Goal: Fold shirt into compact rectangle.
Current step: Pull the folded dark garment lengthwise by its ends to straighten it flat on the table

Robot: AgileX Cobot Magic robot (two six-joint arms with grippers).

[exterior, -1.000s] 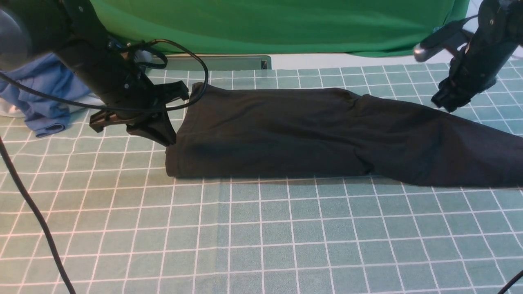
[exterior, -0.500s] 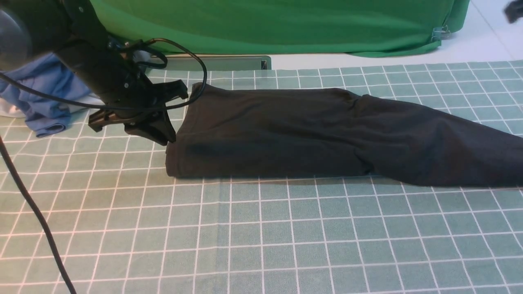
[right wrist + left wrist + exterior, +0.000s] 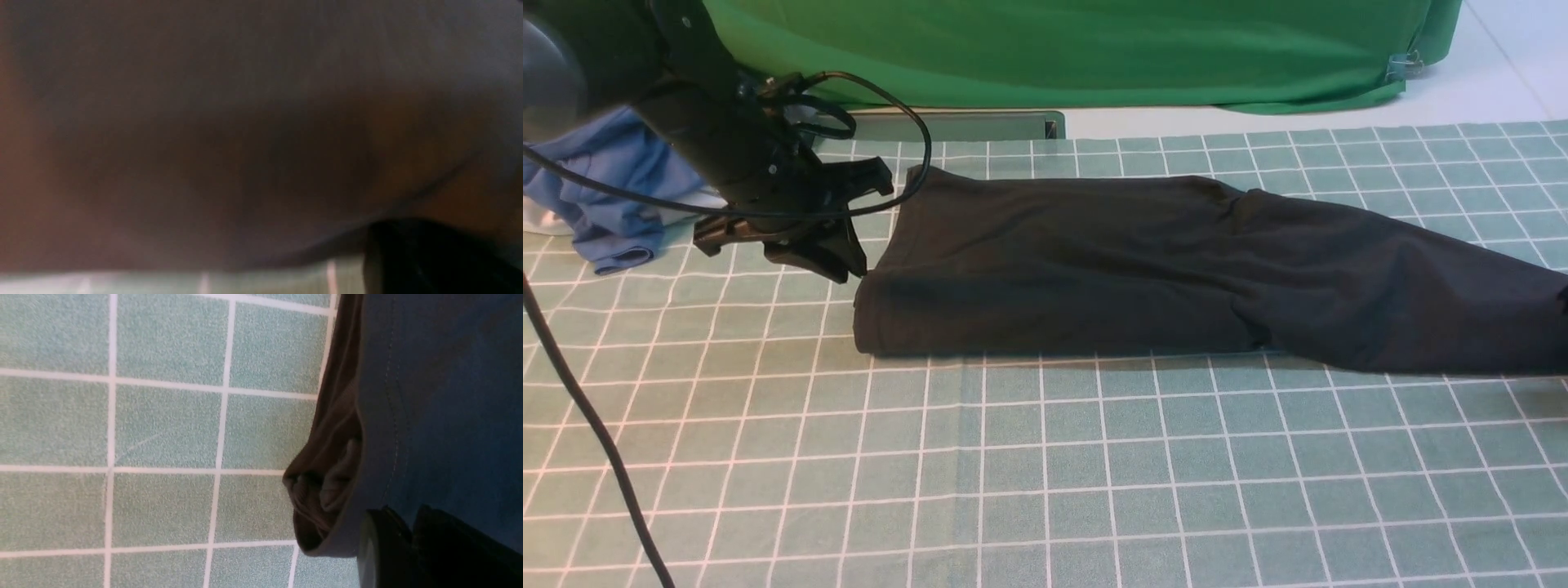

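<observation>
The black shirt [image 3: 1143,261] lies as a long folded strip across the checked mat, running from the left of centre off the right edge. My left gripper [image 3: 854,269] sits at the strip's left end. In the left wrist view its two dark fingers [image 3: 384,539] stand close together with a thin gap over the stitched hem of the shirt [image 3: 441,396], and I see no fabric pinched between them. The right arm is out of the front view. The right wrist view is blurred: dark shirt fabric [image 3: 245,122] fills it, with one dark finger [image 3: 425,257] low beside it.
Blue and white clothes [image 3: 613,196] are heaped at the far left behind the left arm. A big green cloth [image 3: 1054,49] hangs along the back above a grey strip [image 3: 956,126]. A black cable [image 3: 596,425] trails down the left. The teal checked mat [image 3: 1045,474] covers the table.
The right arm, a second ago above the shirt's far right part, has left the front view. The left gripper has shifted slightly left and back at the shirt's end. The shirt lies as before.
</observation>
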